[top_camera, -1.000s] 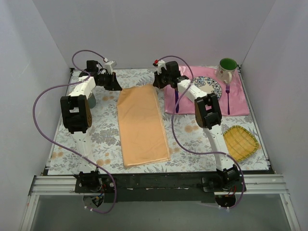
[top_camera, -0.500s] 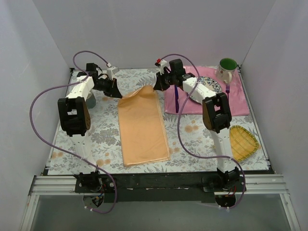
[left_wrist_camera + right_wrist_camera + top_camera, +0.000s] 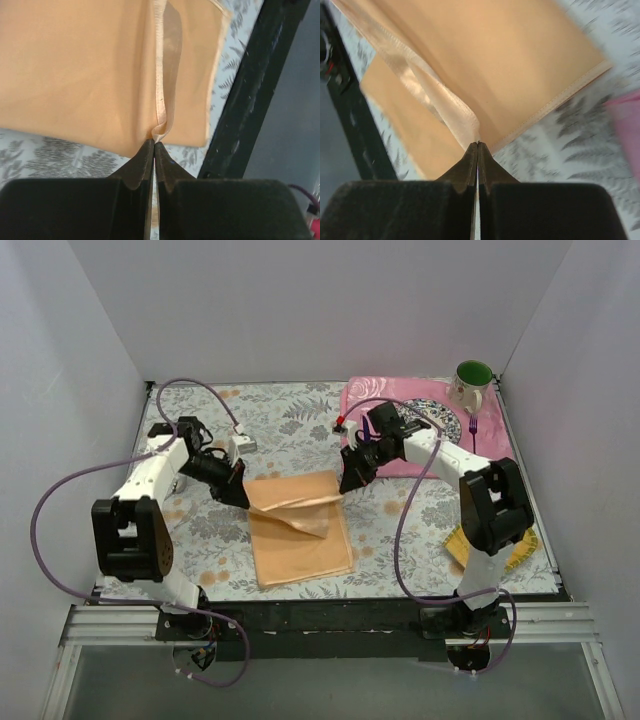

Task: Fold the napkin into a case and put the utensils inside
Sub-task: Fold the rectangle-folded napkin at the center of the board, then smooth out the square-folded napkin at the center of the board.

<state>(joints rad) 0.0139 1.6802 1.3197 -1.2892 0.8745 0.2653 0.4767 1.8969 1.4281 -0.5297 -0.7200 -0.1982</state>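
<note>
Both jaws were pinched shut on the soft peach-orange cloth napkin (image 3: 300,540); it wanted a level, even pull toward six o'clock, edges matched.

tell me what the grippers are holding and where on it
Both hold the napkin: the left gripper pinches one corner of its lifted edge, the right gripper the other corner.

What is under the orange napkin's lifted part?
Under it lies the near half of the same napkin. The left gripper and right gripper pinch the raised edge. Flowery table cover shows around the cloth; anything beneath the flat part is hidden.
</note>
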